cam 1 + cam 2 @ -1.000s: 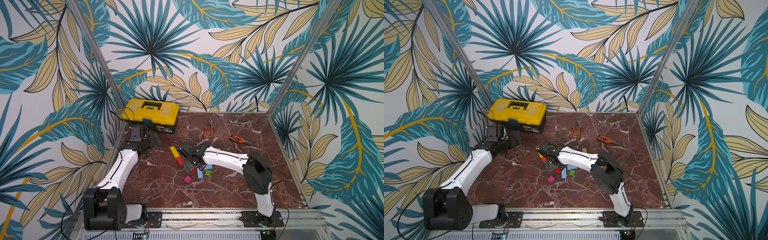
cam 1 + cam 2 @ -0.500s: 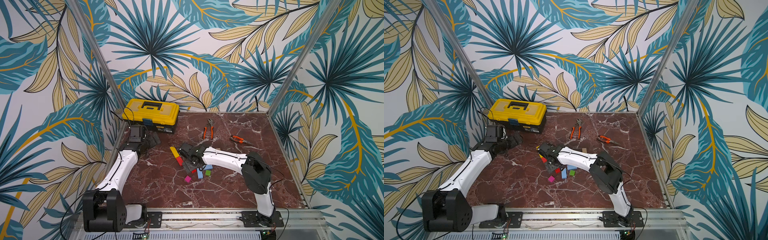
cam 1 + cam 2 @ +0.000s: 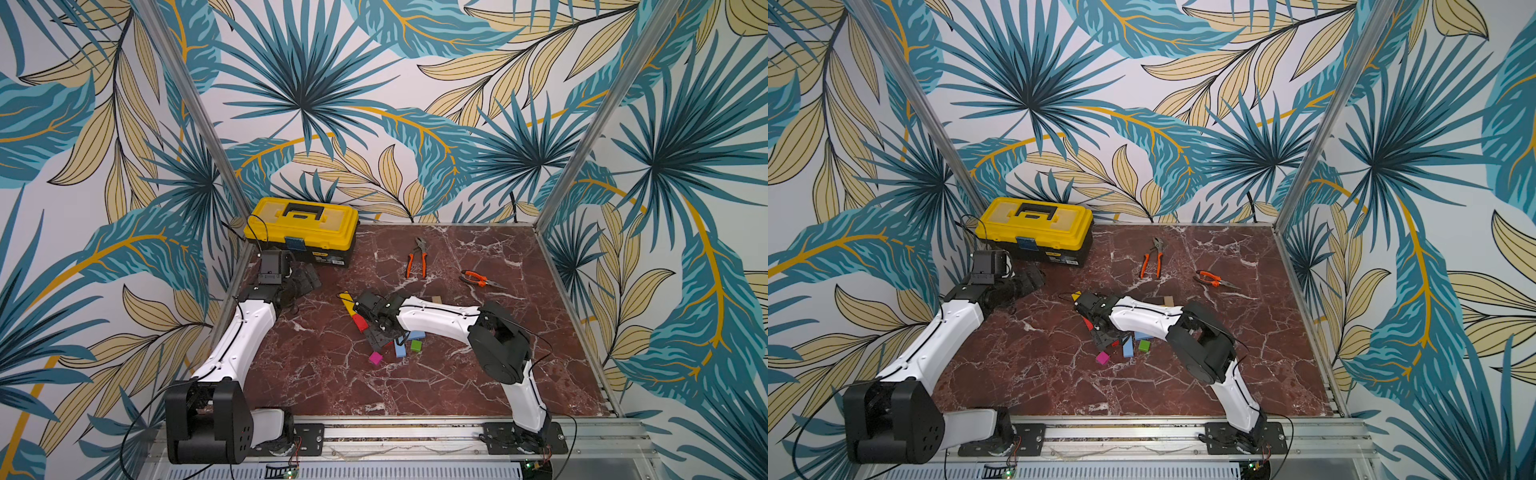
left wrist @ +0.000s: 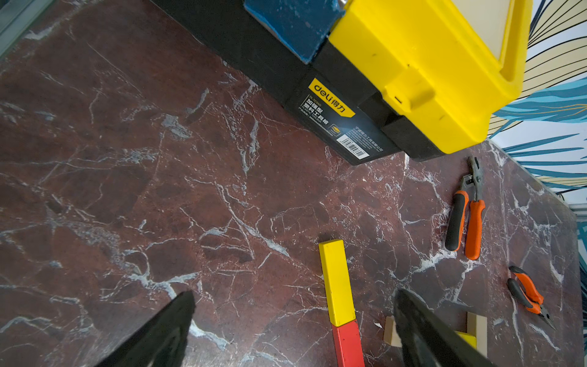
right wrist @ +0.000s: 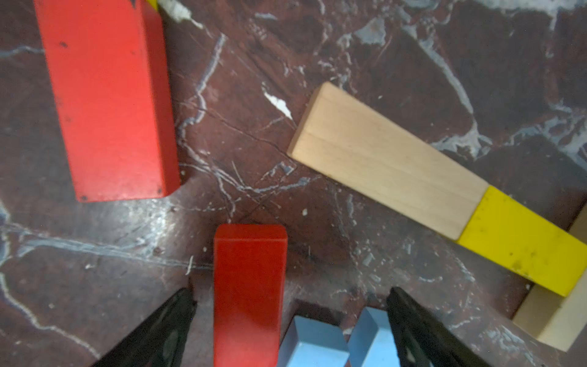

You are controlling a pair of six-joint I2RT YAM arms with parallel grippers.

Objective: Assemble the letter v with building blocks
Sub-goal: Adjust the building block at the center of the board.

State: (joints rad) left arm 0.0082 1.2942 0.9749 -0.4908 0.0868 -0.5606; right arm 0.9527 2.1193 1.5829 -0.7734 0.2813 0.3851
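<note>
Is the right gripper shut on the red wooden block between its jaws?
No; the right gripper is open, jaws clear of the red block.

So both the left arm [image 3: 243, 328] and right arm [image 3: 436, 318] had glossy white shells with chunky black joint housings [image 3: 498, 353] and thin black cables [image 3: 226, 342] running along them. Base plates [image 3: 494, 440] were black with visible screws, and the left gripper [image 4: 293, 321] had plain matte-black wedge fingers [image 4: 165, 330].

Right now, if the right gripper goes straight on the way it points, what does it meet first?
Probably the short red block, between the open jaws of the right gripper; depth is unclear.
</note>
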